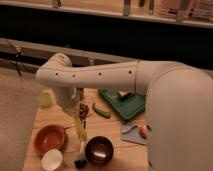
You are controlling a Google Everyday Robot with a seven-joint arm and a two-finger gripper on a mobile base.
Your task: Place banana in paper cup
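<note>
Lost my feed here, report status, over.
Gripper high over table, at banana's top end. Banana not in paper cup. Orange bowl close beside cup.
</note>
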